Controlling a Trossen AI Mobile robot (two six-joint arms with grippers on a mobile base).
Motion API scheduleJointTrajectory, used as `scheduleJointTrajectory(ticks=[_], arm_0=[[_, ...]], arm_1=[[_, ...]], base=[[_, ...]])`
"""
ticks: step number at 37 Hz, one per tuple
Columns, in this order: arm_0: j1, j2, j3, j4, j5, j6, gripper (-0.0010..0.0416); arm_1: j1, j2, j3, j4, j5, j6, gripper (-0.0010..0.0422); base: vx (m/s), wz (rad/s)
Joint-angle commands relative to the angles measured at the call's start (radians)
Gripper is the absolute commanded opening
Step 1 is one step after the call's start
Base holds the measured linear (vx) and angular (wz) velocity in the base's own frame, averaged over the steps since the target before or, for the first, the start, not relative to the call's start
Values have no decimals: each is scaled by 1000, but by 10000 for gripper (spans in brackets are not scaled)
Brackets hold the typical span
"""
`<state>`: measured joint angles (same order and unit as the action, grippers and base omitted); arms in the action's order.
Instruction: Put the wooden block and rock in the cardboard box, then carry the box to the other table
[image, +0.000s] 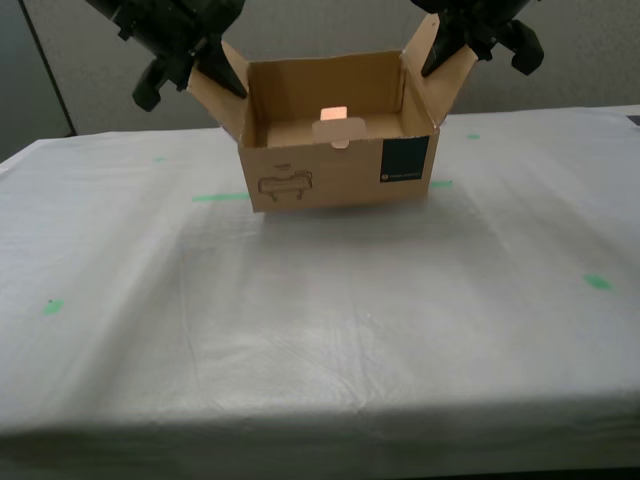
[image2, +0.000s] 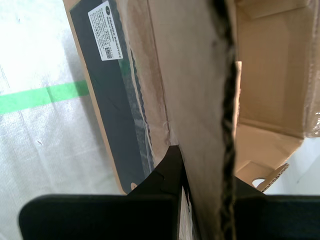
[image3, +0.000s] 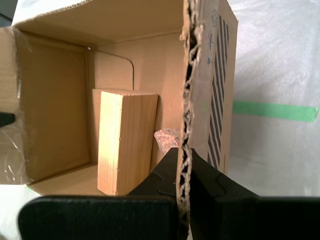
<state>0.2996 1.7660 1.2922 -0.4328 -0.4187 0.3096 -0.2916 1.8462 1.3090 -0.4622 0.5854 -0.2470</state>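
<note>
Loading looks finished: wooden block (image3: 127, 142) standing upright inside the cardboard box (image: 330, 170), rock (image3: 167, 140) tucked just beside it against the box wall. Carrying looks all but done too, judging by the wrinkled white cloth and green tape marks (image: 220, 197) of the cloth-draped worktop (image: 330, 330) under the box. Sits toward the worktop's far edge, about midway along it, slightly tilted. Cannot tell whether the base rests fully on the cloth or hangs just above it. Left to do, most likely: settle the box flat, let go of both flaps, back the arms away.

Fingers of my first gripper (image3: 184, 155) pinched tight on the corrugated edge of the side flap at the exterior view's left (image: 215, 70). Fingers of my second gripper (image2: 205, 160) clamped the same way on the opposite flap (image: 445, 50), next to the dark teal label.

Exterior view gives the box's place on the worktop and both arms at once, yet shows only the block's lit top behind a pale tab (image: 340, 128) inside, not the rock. First wrist view alone confirms the full contents. Second wrist view adds the label's white sticker and the tape line beneath, nothing of the cargo.
</note>
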Motion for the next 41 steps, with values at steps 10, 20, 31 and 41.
scheduleJointTrajectory(ticks=[10,20,31,41], arm_0=[[3,80,31,61,-17,0,-1],[2,142,37,66,-17,1,-1],[2,159,34,64,-4,23,-1],[2,160,42,51,-2,23,-1]], arm_1=[[-4,95,28,64,30,-21,-1],[-4,111,56,61,16,-28,-1],[-4,113,64,49,-24,-42,-1],[-5,113,60,32,-36,-30,-1]], base=[[0,0],[0,0],[0,0],[0,0]])
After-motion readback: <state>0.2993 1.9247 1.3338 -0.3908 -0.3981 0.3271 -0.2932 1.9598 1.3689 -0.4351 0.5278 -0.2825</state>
